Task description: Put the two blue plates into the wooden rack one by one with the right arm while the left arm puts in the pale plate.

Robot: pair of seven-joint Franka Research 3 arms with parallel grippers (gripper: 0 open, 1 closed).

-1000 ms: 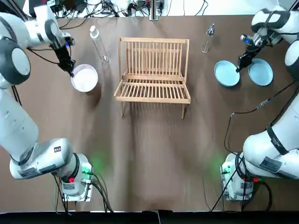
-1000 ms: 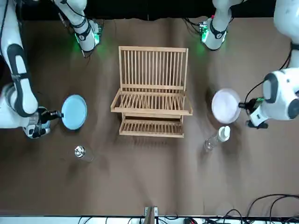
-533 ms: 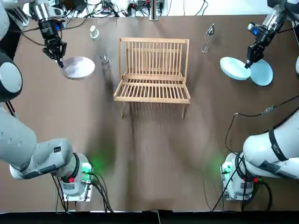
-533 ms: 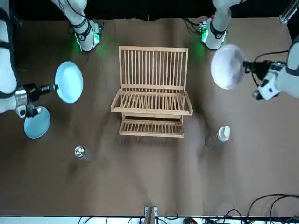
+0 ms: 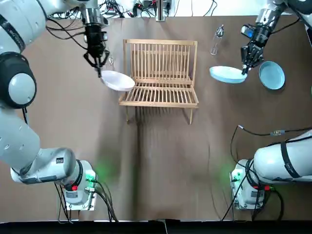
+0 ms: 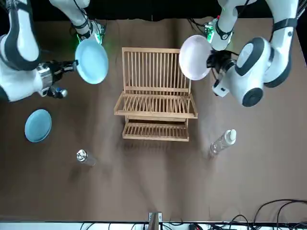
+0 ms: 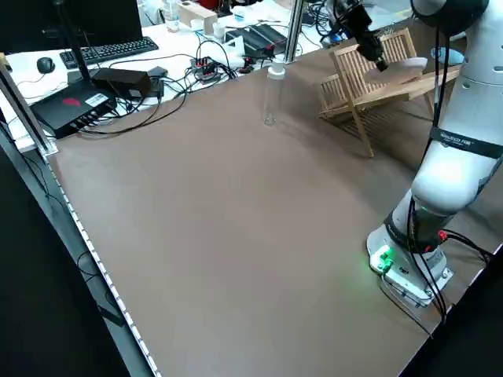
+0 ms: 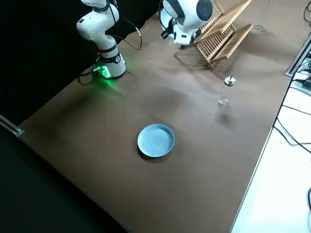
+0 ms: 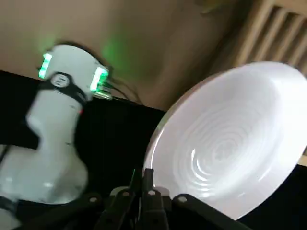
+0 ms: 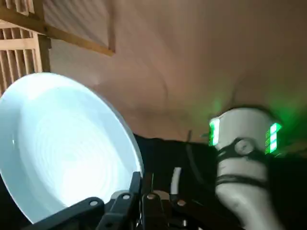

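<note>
Top view: brown table, cables past its far edge. Left gripper pinches pale plate by the rim; the plate juts from its fingertips over wooden rack corner. Right gripper pinches blue plate, rack-side of it; second blue plate lies flat just outboard. Front view: both held plates tilted, faces toward camera.

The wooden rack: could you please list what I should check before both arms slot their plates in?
1. Left claw clamped on the pale plate rim: ok.
2. Right claw clamped on a blue plate rim: ok.
3. Wooden rack slots free of plates: ok.
4. Plates upright for the slots: not ok, both held tilted.
5. That blue plate over the rack: not ok, it hangs beside it.
6. Second blue plate lying on the table, out of the way: ok.
</note>
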